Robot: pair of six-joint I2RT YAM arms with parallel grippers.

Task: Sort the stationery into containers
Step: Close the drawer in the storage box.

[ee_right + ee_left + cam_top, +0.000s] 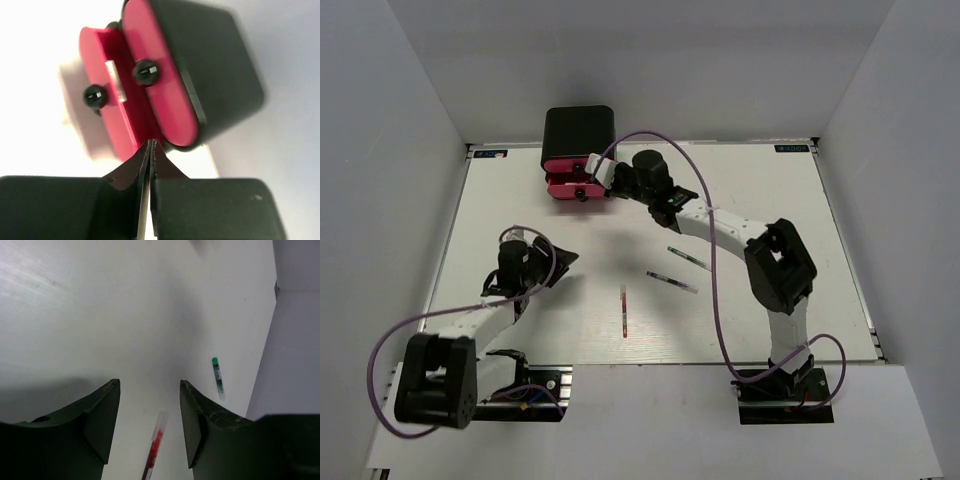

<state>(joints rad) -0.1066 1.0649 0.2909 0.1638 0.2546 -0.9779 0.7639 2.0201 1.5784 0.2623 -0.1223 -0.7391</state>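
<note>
The black box (578, 128) stands at the table's far side with its pink drawers (567, 184) facing the arms. In the right wrist view one pink drawer (107, 115) is pulled out and holds a small white item (114, 80); the drawer above it (165, 95) is closed. My right gripper (592, 170) is shut and empty, its tips (151, 142) right at the drawer fronts. My left gripper (555, 262) is open and empty above the table. A red pen (624, 313) lies mid-table; in the left wrist view it (155, 450) shows between my fingers, lower down.
Two more thin pens (687, 257) (672, 282) lie right of centre. One green-capped pen (217, 376) shows in the left wrist view near the right wall. White walls enclose the table on three sides.
</note>
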